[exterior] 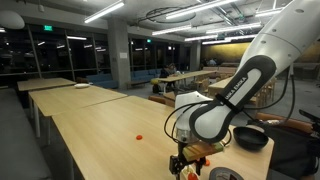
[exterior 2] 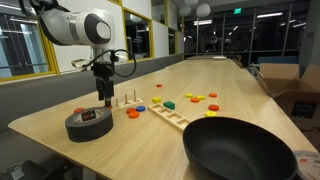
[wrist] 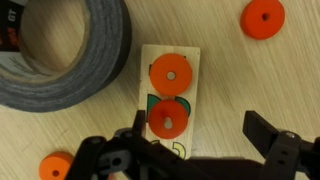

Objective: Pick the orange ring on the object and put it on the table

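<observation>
The long wooden table [exterior 2: 225, 82] spreads out beneath the gripper [wrist: 195, 130] and runs far beyond it; the white arm [exterior 2: 70, 25] comes down from above and carries the gripper pointing straight at the tabletop; the black pan [exterior 2: 240, 150] sits well apart from the gripper, by the near table edge in an exterior view; the roll of dark tape [wrist: 60, 50] lies just beside the gripper, off to one side and slightly ahead of the fingertips in the wrist view; the gripper itself holds nothing, its jaws standing wide apart; directly under it is the small wooden peg base [wrist: 193, 95], with two rings seated on its pegs; the nearer orange ring [wrist: 168, 120] lies between the spread jaws, closer to the finger on the tape side; the farther orange ring [wrist: 170, 72] sits just ahead of the fingertips on the same base; a loose orange disc [wrist: 264, 17] lies on the table well ahead of the gripper, away from the tape; another loose disc [wrist: 55, 166] lies outside the jaws, on the tape side.
</observation>
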Available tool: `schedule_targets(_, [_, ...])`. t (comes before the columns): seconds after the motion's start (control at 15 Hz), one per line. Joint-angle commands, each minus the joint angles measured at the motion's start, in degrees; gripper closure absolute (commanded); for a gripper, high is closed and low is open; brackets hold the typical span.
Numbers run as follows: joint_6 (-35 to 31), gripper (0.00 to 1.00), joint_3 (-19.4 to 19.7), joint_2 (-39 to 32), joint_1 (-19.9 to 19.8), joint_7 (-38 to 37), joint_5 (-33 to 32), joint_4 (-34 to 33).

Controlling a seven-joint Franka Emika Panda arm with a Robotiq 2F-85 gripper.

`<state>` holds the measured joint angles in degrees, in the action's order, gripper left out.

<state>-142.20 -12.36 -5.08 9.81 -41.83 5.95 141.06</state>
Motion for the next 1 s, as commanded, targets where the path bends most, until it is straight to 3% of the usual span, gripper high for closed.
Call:
schedule_targets(0.0, [-0.96,0.0,1.32,-0.41,0.96,0.08,-1.68,-0.05])
schedule_targets(0.93, [-1.85,0.0,1.48,-1.39,1.33,0.38,-1.19,-0.79])
